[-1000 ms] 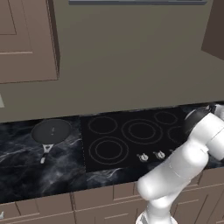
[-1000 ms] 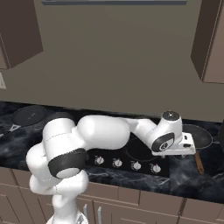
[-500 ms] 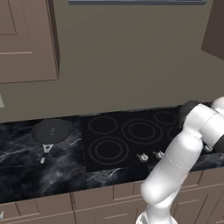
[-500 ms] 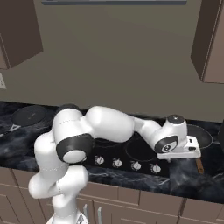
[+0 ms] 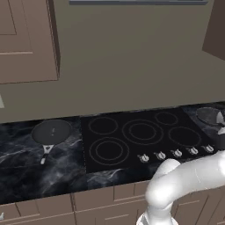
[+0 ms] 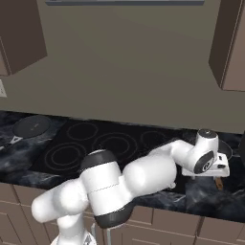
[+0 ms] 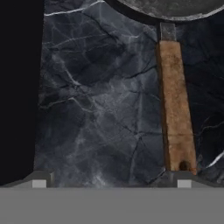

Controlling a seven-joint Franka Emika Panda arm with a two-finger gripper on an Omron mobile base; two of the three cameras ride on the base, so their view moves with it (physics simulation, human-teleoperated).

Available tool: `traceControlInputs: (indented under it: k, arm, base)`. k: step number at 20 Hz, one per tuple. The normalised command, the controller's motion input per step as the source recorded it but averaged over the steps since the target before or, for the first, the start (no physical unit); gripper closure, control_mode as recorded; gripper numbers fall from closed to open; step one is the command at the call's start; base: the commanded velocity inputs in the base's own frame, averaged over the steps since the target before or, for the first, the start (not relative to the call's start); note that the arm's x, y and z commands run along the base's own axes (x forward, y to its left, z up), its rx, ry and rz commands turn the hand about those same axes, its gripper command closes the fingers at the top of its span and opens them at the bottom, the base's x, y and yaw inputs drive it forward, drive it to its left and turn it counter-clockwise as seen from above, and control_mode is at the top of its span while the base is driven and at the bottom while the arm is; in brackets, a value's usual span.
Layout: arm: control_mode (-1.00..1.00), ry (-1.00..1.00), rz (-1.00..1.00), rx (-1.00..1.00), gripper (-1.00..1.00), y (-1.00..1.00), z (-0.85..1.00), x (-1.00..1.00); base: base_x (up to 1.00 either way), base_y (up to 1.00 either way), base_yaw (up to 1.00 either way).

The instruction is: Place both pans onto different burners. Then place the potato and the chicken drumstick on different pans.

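Observation:
The black pan (image 5: 52,131) with its short handle rests on the marble counter left of the cooktop (image 5: 132,145), and appears again as the black pan (image 6: 31,125). The dark grey pan (image 5: 208,115) sits on the counter right of the burners (image 5: 141,131). In the hand view its rim (image 7: 170,8) is at the top and its long wooden handle (image 7: 175,100) runs down to just inside the right fingertip (image 7: 183,180). My gripper (image 7: 111,181) hangs open above the counter beside that handle, holding nothing. The potato and the chicken drumstick are out of view.
A row of small silver knobs (image 5: 176,154) lines the cooktop's front edge. Wall cabinets hang above on the left (image 5: 26,39) and right (image 6: 229,43). My white arm (image 6: 143,172) stretches low across the cooktop's front right. Dark marble counter (image 7: 105,105) lies under the hand.
The arm has swung further right and dropped lower, carrying the hand down over the counter by the wooden-handled pan. The jaws stayed open. Both pans are where they were.

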Motion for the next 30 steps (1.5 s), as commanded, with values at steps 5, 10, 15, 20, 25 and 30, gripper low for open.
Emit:
traceControlInputs:
  k: [5,10,15,20,25,30]
  arm:
    - [-1.0,0.05,0.0,0.06,-1.0,-0.3,0.13,0.08]
    - [-1.0,0.09,0.0,0.05,-1.0,-0.2,0.03,0.22]
    - [-1.0,0.07,0.0,0.02,-1.0,-0.1,0.0,0.34]
    - [-1.0,0.07,0.0,0.04,-1.0,-0.16,0.0,0.28]
    - [-1.0,0.07,0.0,0.05,-1.0,-0.22,-0.01,0.19]
    - [-1.0,0.06,0.0,0.04,-1.0,-0.2,-0.13,0.06]
  base:
    - [0.0,0.0,0.0]
    - [0.0,0.0,0.0]
    - [0.0,0.0,0.0]
    - [0.0,0.0,0.0]
    - [0.0,0.0,0.0]
    - [0.0,0.0,0.0]
